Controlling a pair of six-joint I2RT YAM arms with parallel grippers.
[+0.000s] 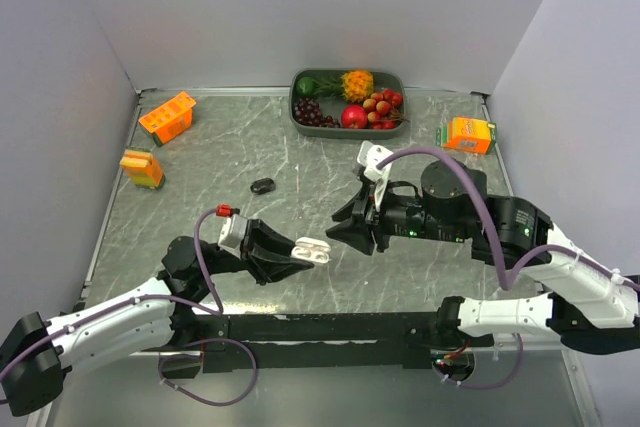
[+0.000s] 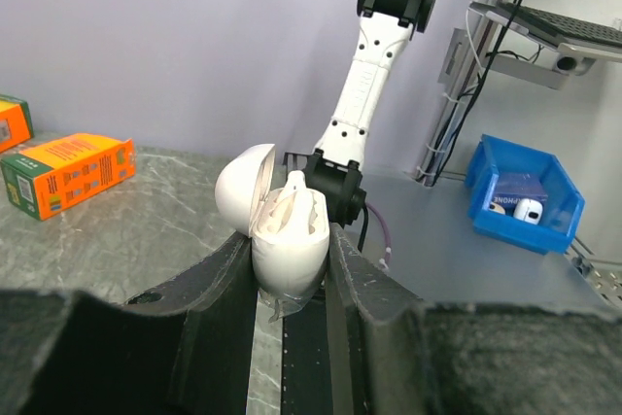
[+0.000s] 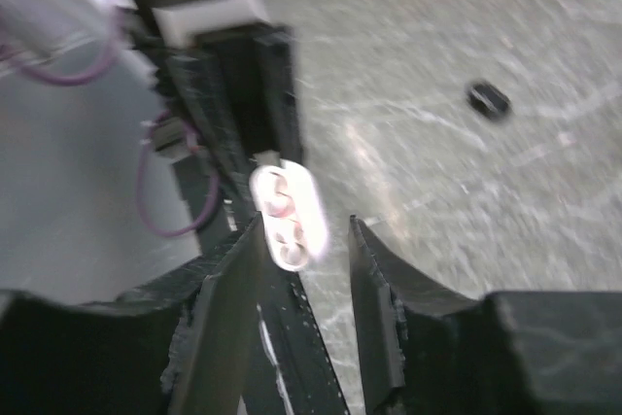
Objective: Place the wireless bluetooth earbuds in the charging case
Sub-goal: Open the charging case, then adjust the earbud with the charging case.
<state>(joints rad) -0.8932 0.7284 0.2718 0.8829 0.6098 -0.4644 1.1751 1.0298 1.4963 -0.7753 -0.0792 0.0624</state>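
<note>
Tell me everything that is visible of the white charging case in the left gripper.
The charging case is a small, glossy white, egg-shaped shell, apparently plastic. Its hinged lid stands open, tilted back, and a white earbud seems to sit inside. The left gripper clamps its lower body between both fingers, holding it above the table. The right gripper is close by it.

My arms (image 1: 110, 317) wear white shells over black joints, purple cables (image 1: 480, 205) loop along both, a small red tag (image 1: 222, 211) marks my left wrist (image 1: 234, 233), and my fingers (image 2: 209, 310) are matte black.
</note>
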